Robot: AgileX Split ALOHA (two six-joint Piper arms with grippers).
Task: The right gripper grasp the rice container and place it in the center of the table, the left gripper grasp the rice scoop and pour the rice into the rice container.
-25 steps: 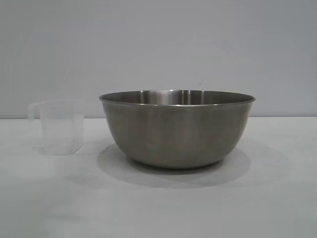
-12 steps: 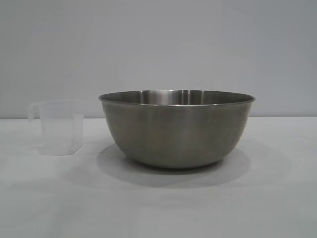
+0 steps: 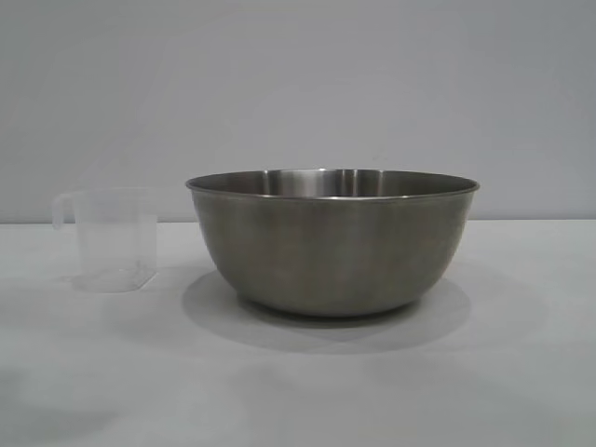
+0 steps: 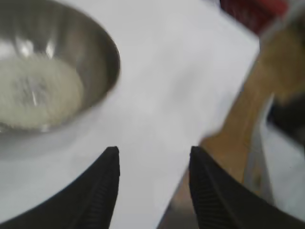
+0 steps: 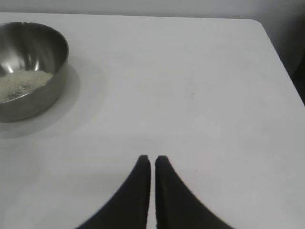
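The rice container (image 3: pixel 332 242), a big steel bowl, stands on the white table (image 3: pixel 298 382) near its middle. Rice (image 4: pixel 33 93) lies as a pale mass in the rice container (image 4: pixel 57 71), and the right wrist view also shows rice (image 5: pixel 21 83) in the bowl (image 5: pixel 28 69). The rice scoop (image 3: pixel 112 237), a clear cup with a loop handle, stands upright and looks empty, left of the bowl. My left gripper (image 4: pixel 152 152) is open above the table's edge, holding nothing, with the bowl off to one side. My right gripper (image 5: pixel 152 160) is shut and empty, well away from the bowl.
A plain grey wall stands behind the table in the exterior view. Past the table edge, the left wrist view shows a brown surface (image 4: pixel 248 119) and dark red shapes (image 4: pixel 252 12). Bare tabletop (image 5: pixel 190 86) stretches beside the bowl.
The rice scoop and bowl stay where they were. A faint shadow has slid across the front left of the table.
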